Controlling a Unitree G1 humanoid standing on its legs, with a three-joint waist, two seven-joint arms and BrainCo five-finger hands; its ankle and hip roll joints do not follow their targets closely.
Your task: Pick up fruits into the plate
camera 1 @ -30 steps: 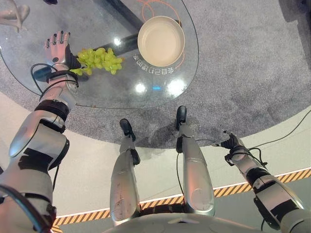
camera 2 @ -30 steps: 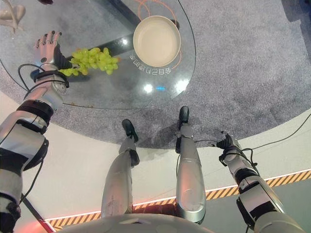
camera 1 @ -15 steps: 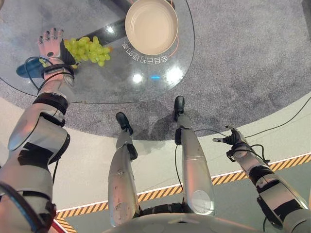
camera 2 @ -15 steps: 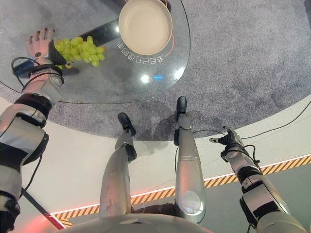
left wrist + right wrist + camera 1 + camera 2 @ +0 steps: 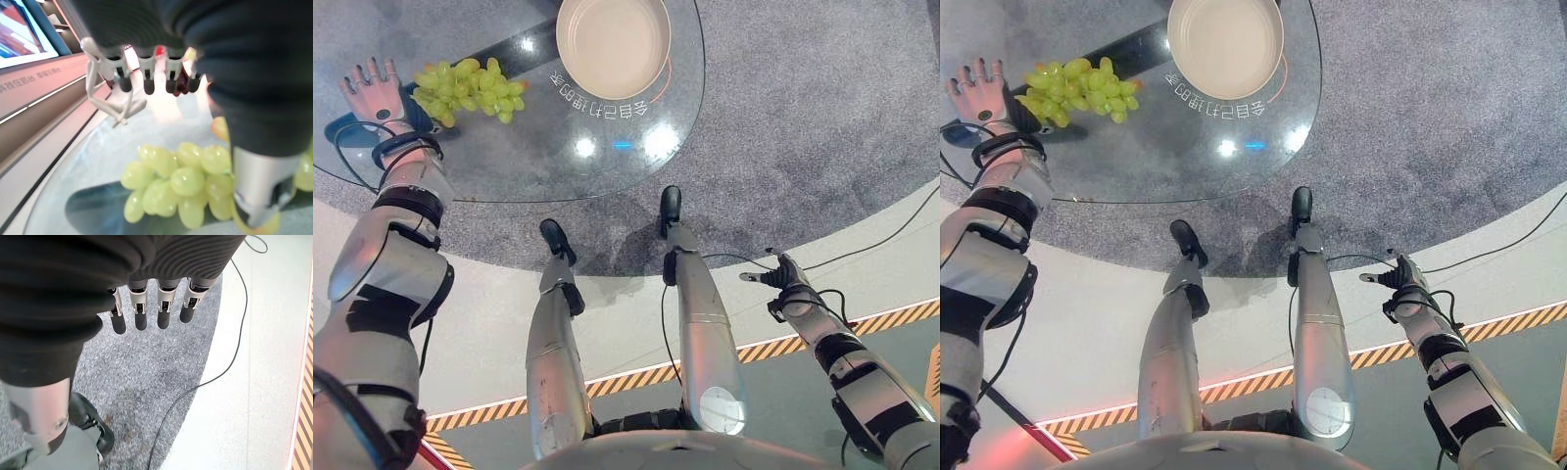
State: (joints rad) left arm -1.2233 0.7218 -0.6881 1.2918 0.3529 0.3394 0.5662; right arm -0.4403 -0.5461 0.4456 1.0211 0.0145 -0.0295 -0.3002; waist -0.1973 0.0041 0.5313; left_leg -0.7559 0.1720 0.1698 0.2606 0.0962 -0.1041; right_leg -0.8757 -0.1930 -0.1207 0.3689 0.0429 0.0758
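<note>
Since a second ago the whole view has slid, so the table sits higher in the picture now, and the left hand (image 5: 374, 90) has come down lower beside the fruit. Green grapes (image 5: 465, 88) lie in one bunch on the round glass table (image 5: 509, 162), on the robot's left side. The left hand is just beside the bunch, at its left end, with the fingers (image 5: 145, 83) straight and spread, holding nothing. In the left wrist view the grapes (image 5: 176, 183) lie below the fingers, with the thumb (image 5: 261, 188) next to them.

A cream plate (image 5: 612, 44) sits on the same table, off to the right of the grapes and a bit farther from the robot, with nothing in it. A pale little statue (image 5: 110, 85) stands on the table past the left hand.

The right hand (image 5: 773, 277) hangs low by the robot's right side, well apart from the table, over the grey carpet (image 5: 161, 377). Its fingers (image 5: 165, 318) are straight and loose, holding nothing.
</note>
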